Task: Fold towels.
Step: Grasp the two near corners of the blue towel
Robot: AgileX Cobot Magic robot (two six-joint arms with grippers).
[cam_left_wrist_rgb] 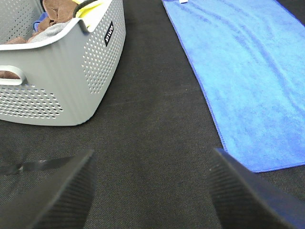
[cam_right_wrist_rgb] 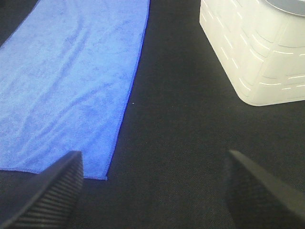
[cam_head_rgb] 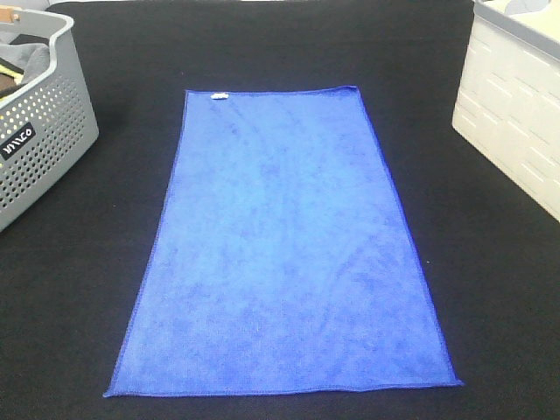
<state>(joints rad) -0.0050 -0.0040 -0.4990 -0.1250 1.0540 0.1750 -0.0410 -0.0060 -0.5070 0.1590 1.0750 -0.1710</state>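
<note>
A blue towel (cam_head_rgb: pixel 284 245) lies flat and unfolded on the black table, long side running front to back, with a small white tag (cam_head_rgb: pixel 219 95) at its far edge. Neither gripper shows in the high view. In the left wrist view my left gripper (cam_left_wrist_rgb: pixel 152 200) is open and empty, above bare black cloth beside the towel's (cam_left_wrist_rgb: pixel 243 76) near left corner. In the right wrist view my right gripper (cam_right_wrist_rgb: pixel 152 195) is open and empty, beside the towel's (cam_right_wrist_rgb: pixel 71 81) near right corner.
A grey perforated basket (cam_head_rgb: pixel 39 131) holding cloths stands at the left, also in the left wrist view (cam_left_wrist_rgb: pixel 57 81). A white crate (cam_head_rgb: pixel 516 114) stands at the right, also in the right wrist view (cam_right_wrist_rgb: pixel 257 52). Black cloth (cam_head_rgb: pixel 490 289) covers the table.
</note>
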